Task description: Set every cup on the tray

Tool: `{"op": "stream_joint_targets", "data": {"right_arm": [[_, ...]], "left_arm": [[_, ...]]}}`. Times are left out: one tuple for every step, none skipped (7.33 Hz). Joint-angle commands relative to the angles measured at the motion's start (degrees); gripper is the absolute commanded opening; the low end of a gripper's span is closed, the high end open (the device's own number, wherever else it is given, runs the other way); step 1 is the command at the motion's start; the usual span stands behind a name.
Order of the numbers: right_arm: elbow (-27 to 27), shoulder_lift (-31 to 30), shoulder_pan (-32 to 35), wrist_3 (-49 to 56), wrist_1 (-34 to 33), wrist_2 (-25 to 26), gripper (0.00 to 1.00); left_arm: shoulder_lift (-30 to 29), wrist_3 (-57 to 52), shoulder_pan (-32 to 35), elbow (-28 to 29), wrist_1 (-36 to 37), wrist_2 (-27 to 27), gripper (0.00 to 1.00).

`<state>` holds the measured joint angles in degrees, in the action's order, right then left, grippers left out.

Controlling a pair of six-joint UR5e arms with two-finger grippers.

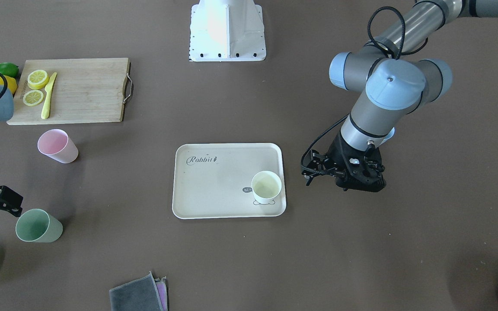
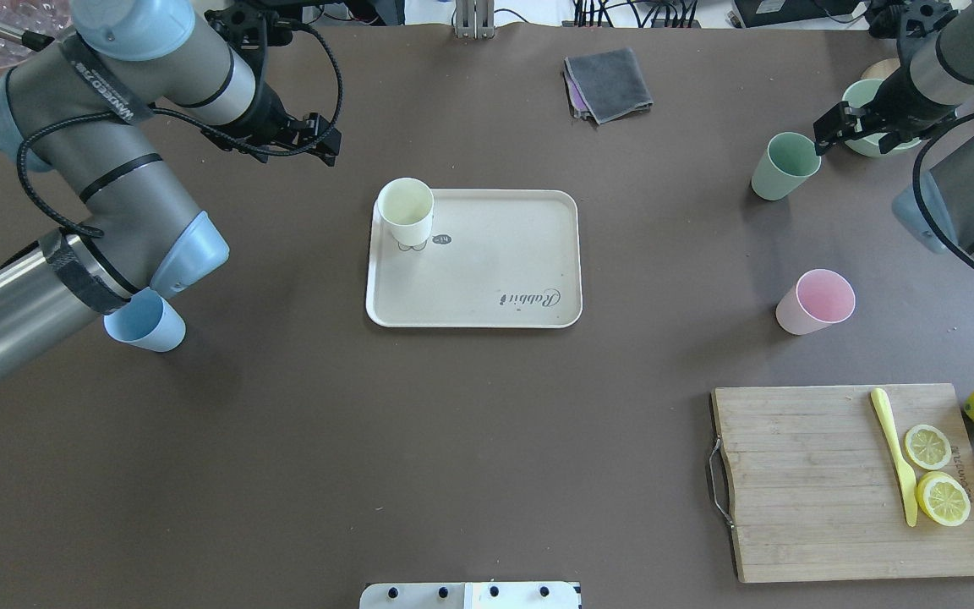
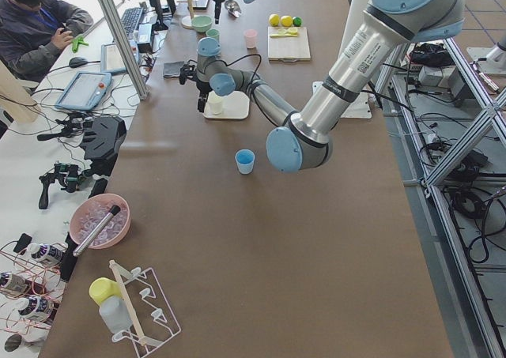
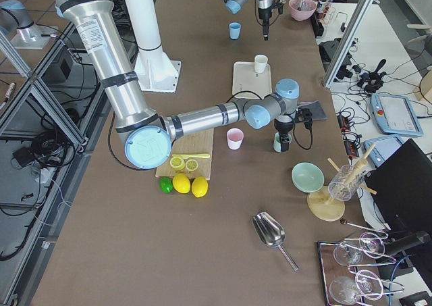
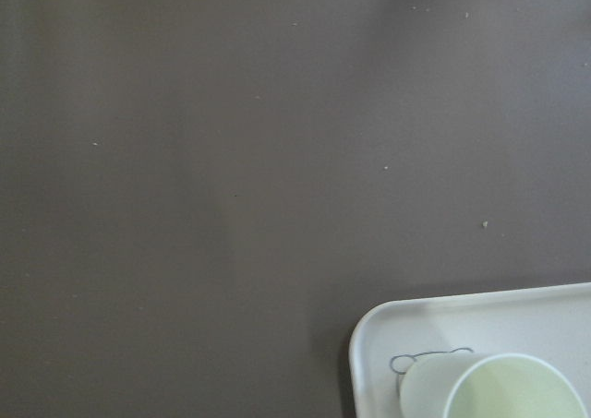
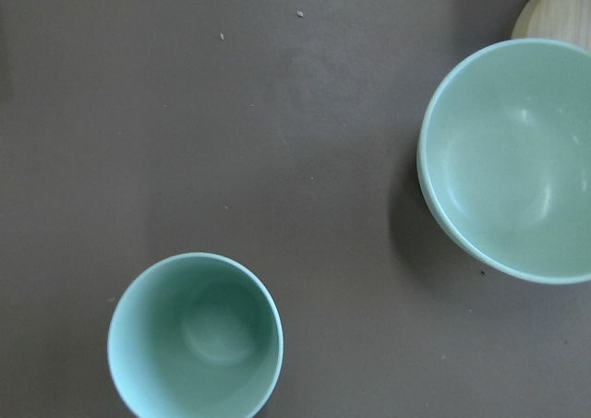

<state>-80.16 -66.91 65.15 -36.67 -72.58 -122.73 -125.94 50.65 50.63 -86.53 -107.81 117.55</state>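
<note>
Folded grey cloth [image 1: 136,296] lies nearest the front camera, at the tabletop [image 1: 249,259] edge. Behind it the tray [image 1: 214,194] sits mid-table. We note the cream cup [image 1: 266,187] upright on it, in the corner toward the left arm, covering part of the bunny drawing.

Three cups are off the tray, all upright on the tabletop:
- The pink cup [image 1: 58,146] stands near the cutting board [image 1: 84,93], which carries lemon slices and a yellow knife.
- The green cup [image 1: 38,225] stands near the pale green bowl [image 6: 517,160].
- The blue cup [image 2: 145,321] is well apart on the left side, partly under the left arm's elbow.

The left gripper [image 2: 322,145] hangs just off the tray corner, apart from the cream cup. We cannot tell whether its jaws are open or closed. The right gripper [image 2: 827,135] hovers just beside the green cup, and its jaws are likewise unreadable.
</note>
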Motion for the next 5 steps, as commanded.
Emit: {"op": "stream_joint_targets", "data": {"right_arm": [[4.56,3.88,-0.11,-0.15,0.07,0.21,0.9],[5.1,4.07,-0.89,-0.16,0.07,1.26,0.86],[5.54,4.07,-1.6,-0.33,0.68,2.4,0.76],[6.33,3.81,-2.39,-1.9,2.77,2.5,0.53],[7.55,3.55,-3.01,-2.17,4.97,2.59,0.38]], "left_arm": [[1.22,-1.34,0.7,-0.66,-0.12,0.32,0.98],[1.31,-1.34,0.7,-0.66,-0.21,0.31,0.98],[1.31,-1.34,0.7,-0.66,-0.29,0.31,0.98],[1.22,-1.34,0.7,-0.66,-0.29,0.31,0.98],[1.22,-1.34,0.7,-0.66,-0.29,0.31,0.98]]}}
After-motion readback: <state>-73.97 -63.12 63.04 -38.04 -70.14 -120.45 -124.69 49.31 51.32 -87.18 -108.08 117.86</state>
